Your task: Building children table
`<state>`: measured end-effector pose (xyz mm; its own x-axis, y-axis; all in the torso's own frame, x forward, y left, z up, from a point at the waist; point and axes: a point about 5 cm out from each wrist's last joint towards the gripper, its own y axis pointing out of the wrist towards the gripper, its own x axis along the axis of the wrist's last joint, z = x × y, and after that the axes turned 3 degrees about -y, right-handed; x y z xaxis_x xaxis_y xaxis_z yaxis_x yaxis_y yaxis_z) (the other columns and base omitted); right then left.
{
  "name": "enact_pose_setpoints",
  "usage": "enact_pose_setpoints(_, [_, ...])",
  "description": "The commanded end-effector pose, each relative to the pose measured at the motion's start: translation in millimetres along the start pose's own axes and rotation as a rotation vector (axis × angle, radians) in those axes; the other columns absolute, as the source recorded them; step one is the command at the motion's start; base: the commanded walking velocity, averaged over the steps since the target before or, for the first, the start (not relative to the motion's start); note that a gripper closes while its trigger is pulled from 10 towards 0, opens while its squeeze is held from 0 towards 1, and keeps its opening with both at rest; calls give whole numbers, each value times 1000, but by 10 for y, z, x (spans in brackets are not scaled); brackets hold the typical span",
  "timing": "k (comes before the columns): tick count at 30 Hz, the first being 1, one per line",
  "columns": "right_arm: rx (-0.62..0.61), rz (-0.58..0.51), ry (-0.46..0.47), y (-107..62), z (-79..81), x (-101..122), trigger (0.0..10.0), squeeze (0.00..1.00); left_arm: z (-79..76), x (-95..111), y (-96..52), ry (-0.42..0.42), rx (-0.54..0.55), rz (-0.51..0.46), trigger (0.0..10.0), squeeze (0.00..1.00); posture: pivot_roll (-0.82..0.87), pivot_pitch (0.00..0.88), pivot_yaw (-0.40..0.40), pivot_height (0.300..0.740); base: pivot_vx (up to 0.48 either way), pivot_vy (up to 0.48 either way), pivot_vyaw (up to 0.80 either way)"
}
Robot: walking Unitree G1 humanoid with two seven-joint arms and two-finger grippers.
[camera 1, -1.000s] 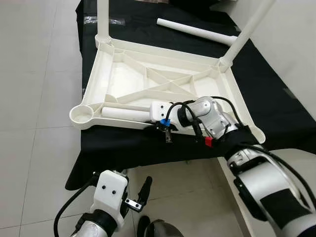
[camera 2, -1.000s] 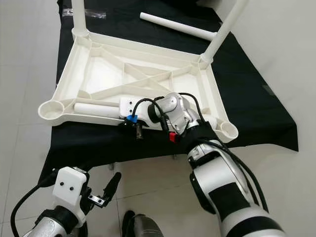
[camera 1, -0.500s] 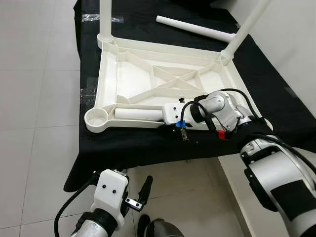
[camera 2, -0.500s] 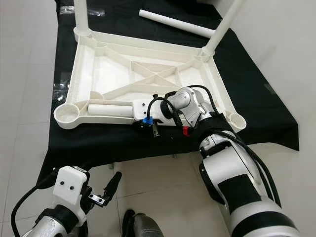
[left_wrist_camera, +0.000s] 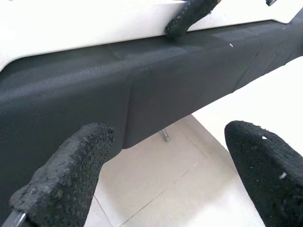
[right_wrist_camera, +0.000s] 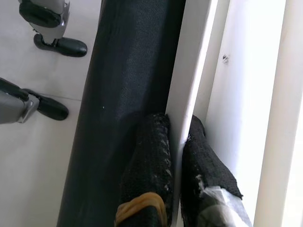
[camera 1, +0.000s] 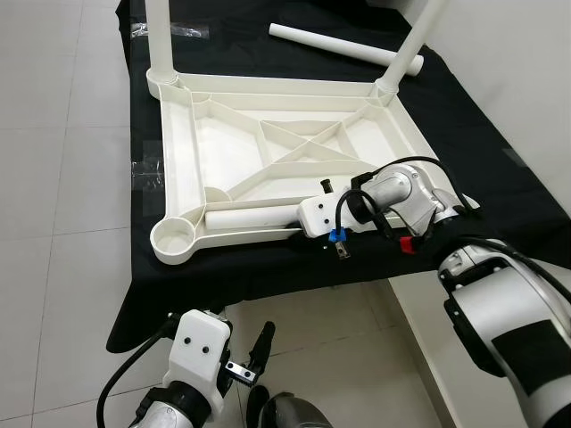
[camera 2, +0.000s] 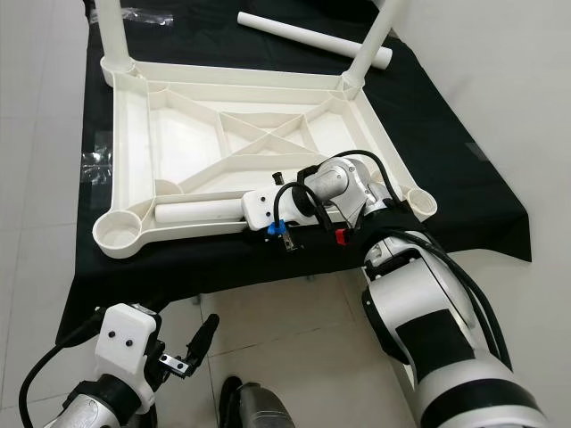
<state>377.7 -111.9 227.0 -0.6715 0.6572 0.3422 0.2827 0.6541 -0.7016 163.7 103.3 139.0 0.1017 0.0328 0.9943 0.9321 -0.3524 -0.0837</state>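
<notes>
White plastic children's table top [camera 1: 268, 152] lies upside down on a table covered with matte black cloth [camera 1: 464, 134]. Underside is moulded: raised rim, diagonal cross ribs meeting in the middle, round cup-shaped sockets at the corners. Near-left socket [camera 1: 172, 239] is open, smooth and glossy inside. Near-right socket [camera 2: 423, 204] also open. Two far corners carry upright round white legs, far-left leg [camera 1: 160, 40] and far-right leg [camera 1: 413, 45]. One loose white tube leg [camera 1: 343, 45] lies on the cloth behind the top, apart from it. Another white tube leg [camera 1: 252, 216] lies inside the top along the near rim, just beside the near-left socket.

Right end effector [right_wrist_camera: 176, 156] is pressed together on the near rim wall of the table top, one black nubbed finger [right_wrist_camera: 149, 156] outside against the cloth side, the other inside; the thin white wall sits between them. Orange tape on one finger base, clear tape on the other. In the head views the right arm's silver wrist [camera 1: 406, 192] reaches across the near edge, with black cables, a blue tag and a red tag; no readable writing.

Left end effector [left_wrist_camera: 175, 156] hangs low over pale floor tiles [camera 1: 62, 294] below the table's front edge, its rough black fingers [left_wrist_camera: 71, 175] spread wide, holding nothing. Clear plastic wrap [camera 1: 165, 31] lies at the far-left cloth edge.
</notes>
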Motion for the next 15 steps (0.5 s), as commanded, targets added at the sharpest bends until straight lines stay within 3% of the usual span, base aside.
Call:
enact_pose_setpoints(1, [-45, 8, -124, -64, -121, 97, 2941, 0, -39, -43, -22, -10, -17, 24, 10000, 0, 27, 185, -228, 740, 0, 0, 0])
enact_pose_setpoints(3, [-66, 9, -125, -56, -139, 105, 2941, 0, -41, -43, -20, -11, -18, 24, 10000, 0, 27, 185, -228, 740, 0, 0, 0])
enact_pose_setpoints(4, [-96, 7, -144, -46, -167, 129, 10000, 0, -46, -47, -16, -12, -19, 27, 10000, 0, 29, 179, -228, 740, 0, 0, 0])
enact_pose_setpoints(10, [-109, -44, -87, -62, -223, 168, 10000, 0, -54, -52, -9, -9, -20, 31, 10000, 0, 30, 175, -230, 740, 0, 0, 0])
enact_pose_setpoints(11, [-114, -42, -82, -64, -231, 168, 10000, 1000, -53, -51, -6, -10, -19, 30, 10000, 0, 30, 172, -229, 740, 0, 0, 0])
enact_pose_setpoints(15, [-146, -48, -45, -77, -269, 166, 10000, 1000, -45, -48, 11, -9, -19, 29, 10000, 0, 22, 186, -223, 740, 0, 0, 0])
